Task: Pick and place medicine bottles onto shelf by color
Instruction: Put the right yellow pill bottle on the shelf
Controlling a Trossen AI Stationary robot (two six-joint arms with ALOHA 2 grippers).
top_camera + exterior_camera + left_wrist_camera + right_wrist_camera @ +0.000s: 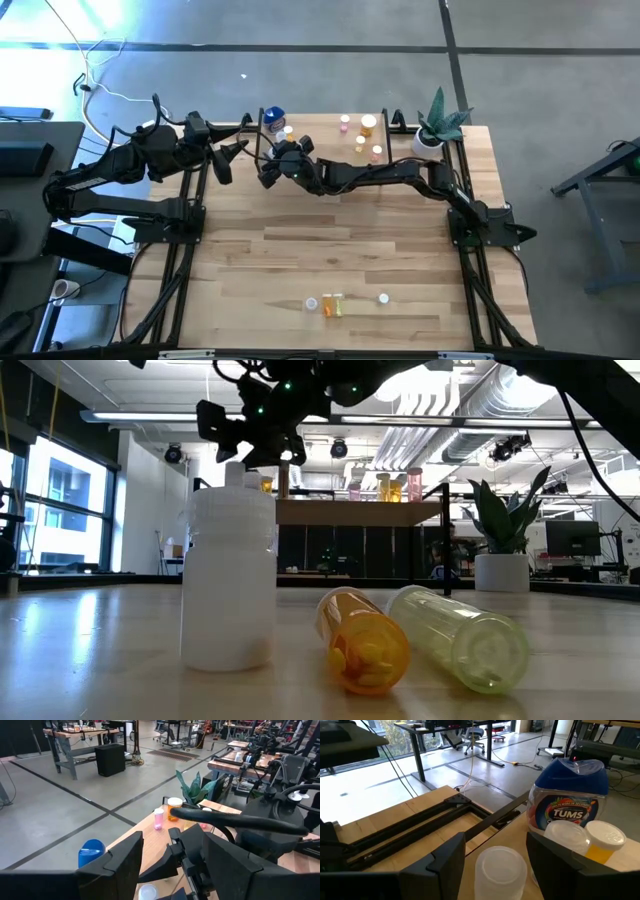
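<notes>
Overhead, right fingers (272,172) blur; wrist view shows them wide around a white-capped bottle (501,870), seemingly unclamped.

One camera hangs above me and looks straight down on the whole counter (330,250), both my arms in frame. Another sits at counter height at the near edge, facing level across to the far shelf (360,511); a white bottle (228,578) stands very close to its lens. My left wrist camera looks rightward along the shelf toward the potted plant (194,792), which the overhead (436,125) and level views share. My right wrist camera peers close past a Tums bottle (568,800), seen overhead too (273,119).
</notes>
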